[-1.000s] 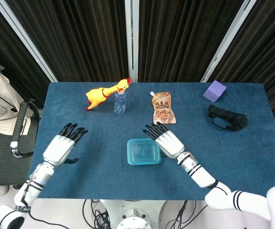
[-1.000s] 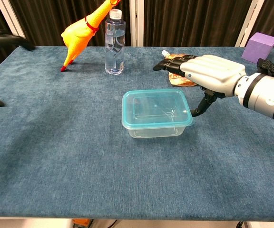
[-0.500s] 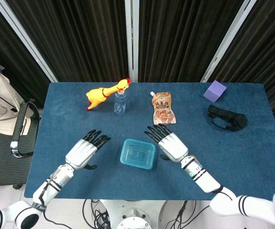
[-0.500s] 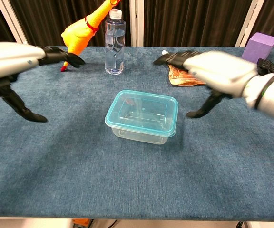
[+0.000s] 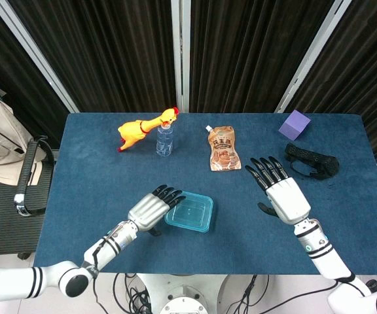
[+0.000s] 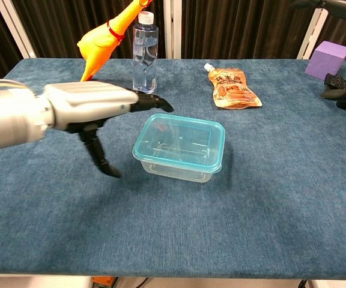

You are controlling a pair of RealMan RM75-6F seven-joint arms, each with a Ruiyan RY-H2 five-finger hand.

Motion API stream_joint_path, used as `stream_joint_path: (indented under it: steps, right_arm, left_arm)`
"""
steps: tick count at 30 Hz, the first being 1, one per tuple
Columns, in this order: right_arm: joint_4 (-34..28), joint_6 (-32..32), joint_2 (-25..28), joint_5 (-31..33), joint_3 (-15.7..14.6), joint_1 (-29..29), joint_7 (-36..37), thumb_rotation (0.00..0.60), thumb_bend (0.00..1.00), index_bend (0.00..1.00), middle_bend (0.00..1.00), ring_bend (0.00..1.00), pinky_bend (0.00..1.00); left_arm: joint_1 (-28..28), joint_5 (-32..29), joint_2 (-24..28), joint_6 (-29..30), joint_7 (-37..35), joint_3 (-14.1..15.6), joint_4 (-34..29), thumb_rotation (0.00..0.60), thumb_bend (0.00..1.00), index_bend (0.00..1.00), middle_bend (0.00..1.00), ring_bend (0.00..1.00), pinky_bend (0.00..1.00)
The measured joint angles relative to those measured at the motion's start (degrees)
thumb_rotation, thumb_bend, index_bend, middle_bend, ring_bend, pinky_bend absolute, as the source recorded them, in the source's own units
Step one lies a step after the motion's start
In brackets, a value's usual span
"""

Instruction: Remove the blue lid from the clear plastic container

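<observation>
The clear plastic container (image 6: 179, 170) stands near the table's front middle with its blue lid (image 6: 182, 135) on top, also seen in the head view (image 5: 190, 212). My left hand (image 5: 150, 210) hovers at the container's left side. Its dark fingertips (image 6: 154, 103) reach over the lid's left edge and its thumb (image 6: 101, 159) points down to the cloth beside the container. It holds nothing. My right hand (image 5: 284, 193) hovers open, fingers spread, well to the right of the container.
Along the back stand a yellow rubber chicken (image 5: 143, 129), a water bottle (image 5: 165, 140), and a brown drink pouch (image 5: 223, 149). A purple cube (image 5: 294, 125) and a black object (image 5: 311, 161) lie at the right. A chair (image 5: 28, 178) stands off the left edge.
My right hand has drawn back to the right, away from the container. My left hand has swung in to the container's left edge. The container shifted left and turned slightly a second ago.
</observation>
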Motion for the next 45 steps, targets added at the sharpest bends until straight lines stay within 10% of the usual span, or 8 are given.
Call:
stream_joint_path:
  steps: [17, 28, 45]
  right_arm:
    - [3.45, -0.3, -4.6, -5.37, -2.42, -0.49, 4.42, 0.6, 0.05, 0.0, 0.0, 0.0, 0.0]
    - [12.34, -1.44, -15.37, -9.6, -3.78, 1.49, 8.74, 0.6, 0.04, 0.0, 0.0, 0.0, 0.0]
    - [31.09, 3.09, -29.17, -14.33, -4.81, 3.99, 16.8, 0.6, 0.04, 0.0, 0.0, 0.0, 0.0]
  left_arm:
    - [-12.1, -21.76, -4.88, -0.54, 5.69, -1.6, 4.13, 0.6, 0.0, 0.01, 0.03, 0.0, 0.0]
    - [-14.21, -23.14, -7.3, -1.38, -0.28, -0.52, 8.81, 0.6, 0.0, 0.24, 0.33, 0.19, 0.1]
    - [-15.73, -22.82, -8.21, -0.88, -4.0, 1.04, 10.87, 0.6, 0.0, 0.25, 0.34, 0.2, 0.1]
